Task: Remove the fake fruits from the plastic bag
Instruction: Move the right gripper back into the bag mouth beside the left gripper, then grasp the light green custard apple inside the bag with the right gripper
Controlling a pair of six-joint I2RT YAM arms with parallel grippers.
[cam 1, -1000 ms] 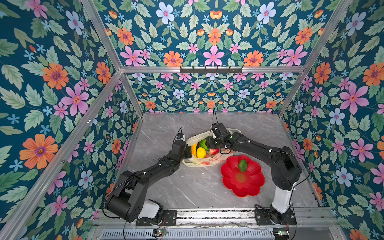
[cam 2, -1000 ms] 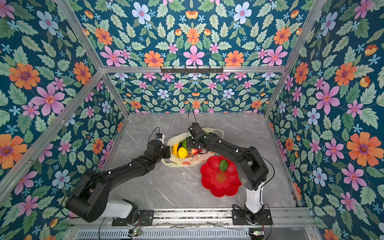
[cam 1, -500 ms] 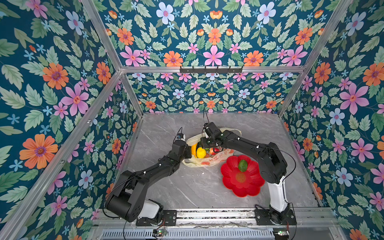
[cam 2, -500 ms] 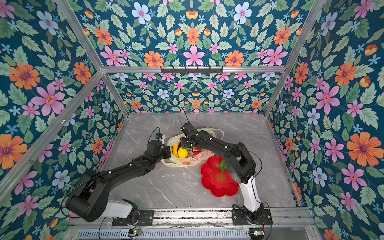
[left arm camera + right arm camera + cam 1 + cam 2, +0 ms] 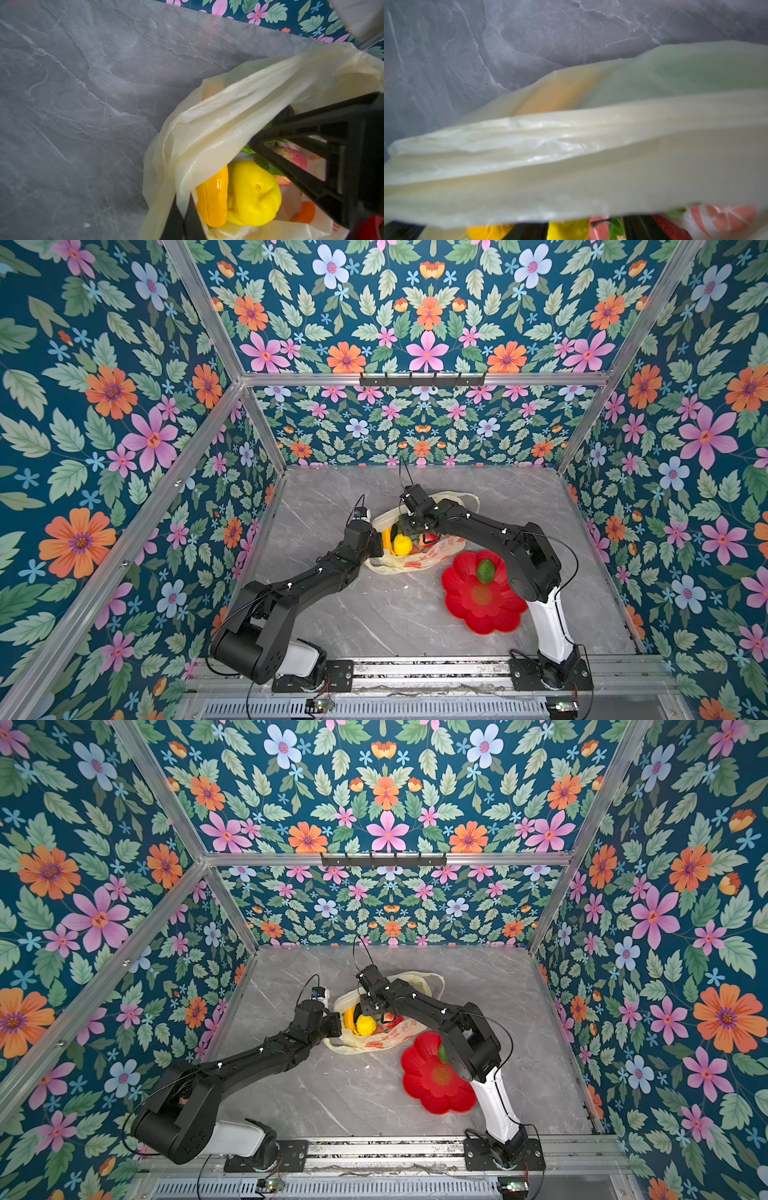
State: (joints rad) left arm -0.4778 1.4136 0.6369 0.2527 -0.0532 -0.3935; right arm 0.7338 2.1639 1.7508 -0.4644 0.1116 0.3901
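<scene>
The plastic bag (image 5: 415,562) (image 5: 374,1042) lies on the grey table, its mouth held up. My left gripper (image 5: 379,543) (image 5: 182,220) is shut on the bag's rim film. Inside lie fake fruits: a yellow lemon (image 5: 402,544) (image 5: 253,195), an orange-yellow banana (image 5: 214,199) and a red fruit (image 5: 295,158). My right gripper (image 5: 409,529) (image 5: 581,227) reaches into the mouth; its fingers (image 5: 311,124) stand apart, with the lemon (image 5: 566,230) and a stemmed red fruit (image 5: 600,228) between them. The bag film (image 5: 571,145) hides its fingertips.
A red flower-shaped plate (image 5: 482,614) (image 5: 432,1085) sits right of the bag, near the right arm's base, with a green avocado-like fruit (image 5: 485,571) on it. Flowered walls close in the table on three sides.
My right gripper has moved left and further into the bag's mouth. The left gripper keeps its hold on the rim in the same place.
</scene>
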